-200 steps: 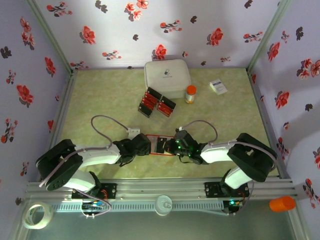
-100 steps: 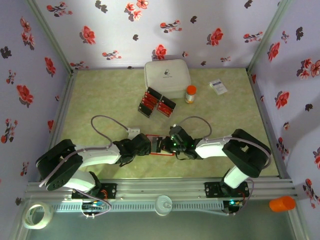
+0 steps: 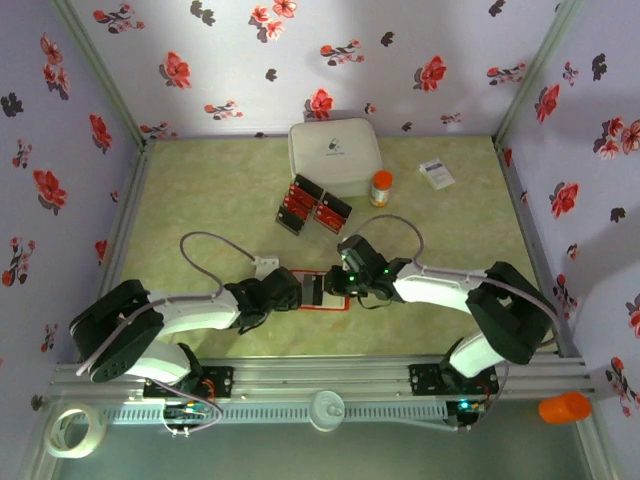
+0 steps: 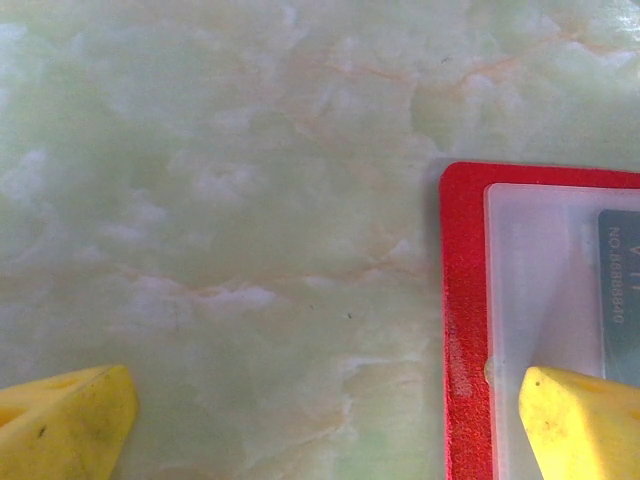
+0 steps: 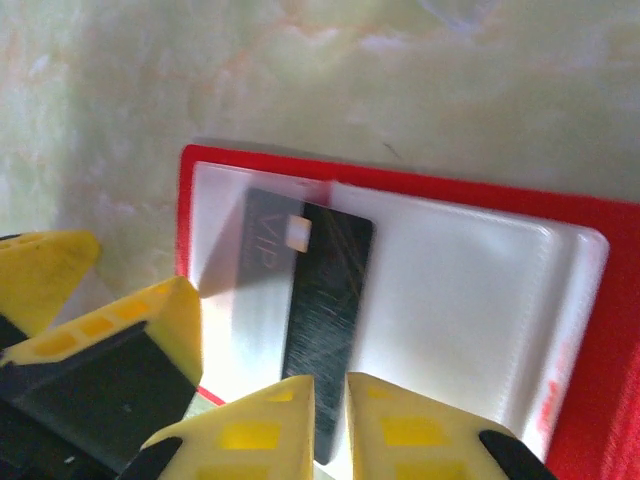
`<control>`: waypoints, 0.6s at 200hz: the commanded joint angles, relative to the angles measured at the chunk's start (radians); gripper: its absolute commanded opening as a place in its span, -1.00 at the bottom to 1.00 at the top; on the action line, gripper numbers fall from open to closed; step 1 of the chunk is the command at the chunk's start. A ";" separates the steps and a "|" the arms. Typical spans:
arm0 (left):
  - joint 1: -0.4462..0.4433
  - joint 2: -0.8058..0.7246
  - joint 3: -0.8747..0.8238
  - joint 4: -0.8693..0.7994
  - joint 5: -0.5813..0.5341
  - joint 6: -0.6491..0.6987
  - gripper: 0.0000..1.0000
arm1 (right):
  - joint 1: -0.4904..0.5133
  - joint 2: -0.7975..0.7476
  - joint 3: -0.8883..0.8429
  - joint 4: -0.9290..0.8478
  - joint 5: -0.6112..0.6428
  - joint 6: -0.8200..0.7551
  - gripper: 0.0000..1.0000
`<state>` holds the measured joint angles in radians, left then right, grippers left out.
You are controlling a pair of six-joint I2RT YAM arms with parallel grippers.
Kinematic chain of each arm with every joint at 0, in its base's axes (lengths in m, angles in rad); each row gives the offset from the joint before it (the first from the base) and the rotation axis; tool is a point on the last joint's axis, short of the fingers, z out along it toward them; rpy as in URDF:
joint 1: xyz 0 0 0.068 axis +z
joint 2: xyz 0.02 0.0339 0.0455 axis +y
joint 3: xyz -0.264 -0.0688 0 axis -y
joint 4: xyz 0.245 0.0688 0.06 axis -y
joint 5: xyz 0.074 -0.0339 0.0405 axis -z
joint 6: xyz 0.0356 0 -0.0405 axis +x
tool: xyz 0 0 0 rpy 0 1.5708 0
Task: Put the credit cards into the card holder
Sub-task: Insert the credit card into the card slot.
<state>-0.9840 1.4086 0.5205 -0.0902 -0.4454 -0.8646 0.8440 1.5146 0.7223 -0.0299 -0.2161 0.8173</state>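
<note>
1. Floral-walled booth, pale green marbled tabletop [image 3: 200, 190].
2. Card holder [image 5: 450, 290] lies open at near centre, pale pocket side up.
3. Dark card [image 5: 320, 300] partly inside pocket, right long side out.
4. Right pincer [image 5: 330, 425] nearly closed at the card's near end; gripping or only nudging, cannot tell.
5. Left pincer [image 4: 320, 412] spread wide, one finger over holder.
6. Other credit cards [image 3: 300, 203] wait in trays [image 3: 333, 212] by white box [image 3: 335, 155]; most work judged left.

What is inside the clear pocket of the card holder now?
A dark card marked VIP lies partly under the clear pocket of the card holder. The right end effector covers the card's near end.
</note>
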 commanded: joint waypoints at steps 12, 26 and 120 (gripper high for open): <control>0.002 0.009 -0.040 -0.071 -0.009 -0.036 1.00 | -0.003 0.067 0.057 -0.026 -0.022 -0.032 -0.80; 0.002 0.010 -0.040 -0.069 -0.009 -0.036 1.00 | -0.002 0.091 0.064 -0.016 -0.025 -0.027 -0.83; 0.002 -0.003 -0.048 -0.072 -0.003 -0.038 1.00 | 0.033 0.235 0.125 -0.001 -0.054 -0.012 -0.91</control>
<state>-0.9836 1.3972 0.5079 -0.0792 -0.4450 -0.8696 0.8612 1.7172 0.8303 0.0013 -0.2634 0.8066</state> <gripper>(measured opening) 0.997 0.063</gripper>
